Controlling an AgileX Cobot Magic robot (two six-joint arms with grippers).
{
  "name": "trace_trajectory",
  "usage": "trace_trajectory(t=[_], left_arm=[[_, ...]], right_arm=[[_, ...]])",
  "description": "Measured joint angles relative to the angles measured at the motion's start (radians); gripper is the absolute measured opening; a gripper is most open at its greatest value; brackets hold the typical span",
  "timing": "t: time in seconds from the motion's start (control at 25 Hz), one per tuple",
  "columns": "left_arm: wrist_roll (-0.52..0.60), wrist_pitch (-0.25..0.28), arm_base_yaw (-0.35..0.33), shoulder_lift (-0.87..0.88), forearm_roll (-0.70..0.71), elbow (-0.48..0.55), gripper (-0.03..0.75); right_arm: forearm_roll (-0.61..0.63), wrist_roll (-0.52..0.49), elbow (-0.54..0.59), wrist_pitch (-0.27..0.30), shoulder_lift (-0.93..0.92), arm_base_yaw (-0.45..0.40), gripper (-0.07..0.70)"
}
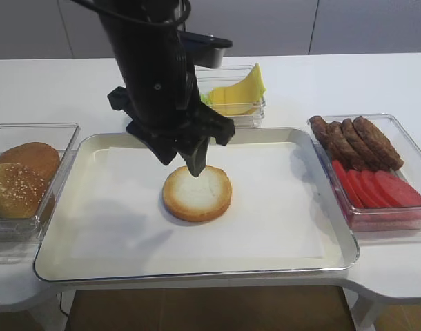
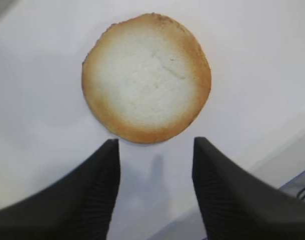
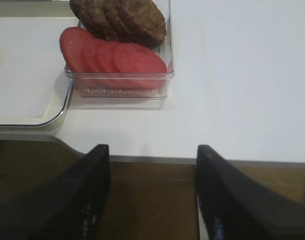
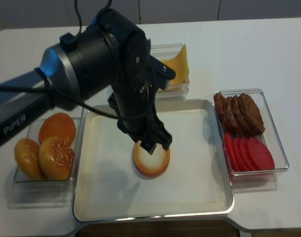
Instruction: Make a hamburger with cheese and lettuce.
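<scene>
We find the hamburger (image 1: 197,194) so far to be one bun half, cut face up, lying flat near the centre of the paper liner (image 1: 266,221) in the metal tray (image 1: 333,269). We judge the pale face is turned up to receive the fillings, and the central spot leaves room to work all round it.

The left hand (image 2: 155,150) hangs just above the bun's 12 o'clock rim in the high view. The wrist view shows its fingers (image 2: 100,185) parted to a moderate gap with nothing between them; the bun lies ahead of the tips, untouched. We read this as a hand standing free of the bun, not gripping it.

The cheese (image 1: 239,93) stands in a clear tub (image 1: 255,114) at 12 o'clock beyond the tray, one corner pointing up above the wall. A sliver of green lettuce (image 1: 206,98) shows beside it, mostly hidden by the arm. Neither is on the bun; both steps remain.

At 3 o'clock, a clear box (image 1: 410,155) holds brown patties (image 1: 355,141) and red tomato slices (image 1: 376,187). At 9 o'clock, another box (image 1: 65,134) holds bun halves, two sesame-topped and one plain.

The right hand (image 3: 152,200) sits low off the counter's (image 3: 242,75) near edge, fingers spread wide and empty, parked clear of the tray.
</scene>
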Motion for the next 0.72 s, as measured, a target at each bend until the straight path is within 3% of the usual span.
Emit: trace_trajectory(t=[0.16, 0.48, 0.72], left_arm=[[-0.013, 0.002, 0.056, -0.031, -0.085, 0.0, 0.354], [0.01, 0.006, 0.096, -0.198, -0.05, 0.016, 0.354], [0.013, 0.014, 0.096, -0.4, -0.007, 0.173, 0.354]], right_arm=[[0.0, 0.0, 0.0, 0.0, 0.0, 0.0, 0.43], [0.0, 0.0, 0.0, 0.0, 0.0, 0.0, 0.43], [0.0, 0.0, 0.0, 0.0, 0.0, 0.0, 0.43]])
